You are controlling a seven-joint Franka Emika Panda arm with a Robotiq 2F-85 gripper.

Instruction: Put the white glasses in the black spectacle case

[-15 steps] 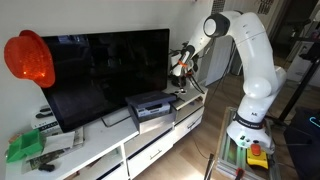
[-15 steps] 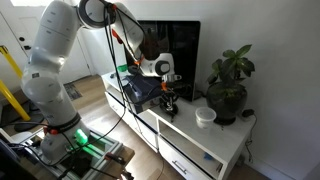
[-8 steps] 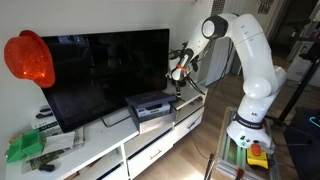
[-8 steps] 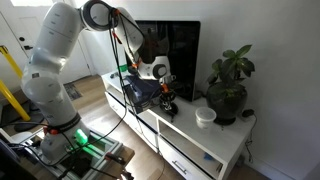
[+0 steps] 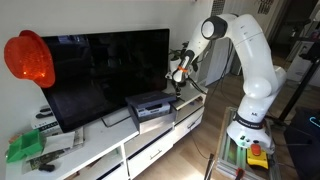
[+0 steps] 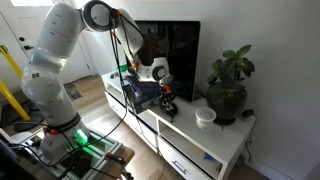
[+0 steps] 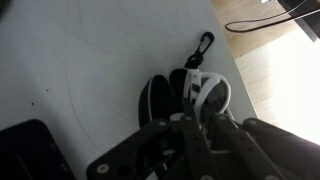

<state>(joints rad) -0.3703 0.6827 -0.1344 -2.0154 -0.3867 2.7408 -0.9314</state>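
Observation:
In the wrist view the white glasses (image 7: 208,93) hang between my gripper's (image 7: 196,122) fingers, which are shut on the frame. Right beside them the black spectacle case (image 7: 157,98) lies on the white cabinet top (image 7: 90,60), with a black clip (image 7: 203,45) stretched out beyond it. In both exterior views the gripper (image 5: 179,76) (image 6: 164,88) hovers low over the cabinet top, next to the TV. The case shows as a small dark shape (image 6: 168,106) under the gripper. Whether the glasses touch the case is hidden by the fingers.
A large TV (image 5: 105,68) stands on the white cabinet (image 5: 150,140). A black box-shaped device (image 5: 150,105) sits in front of it, close to the gripper. A potted plant (image 6: 230,85) and a white bowl (image 6: 205,116) stand towards one end, a red object (image 5: 28,58) at the other.
The gripper has sunk slightly towards the cabinet top, still shut on the glasses. Nothing else has moved.

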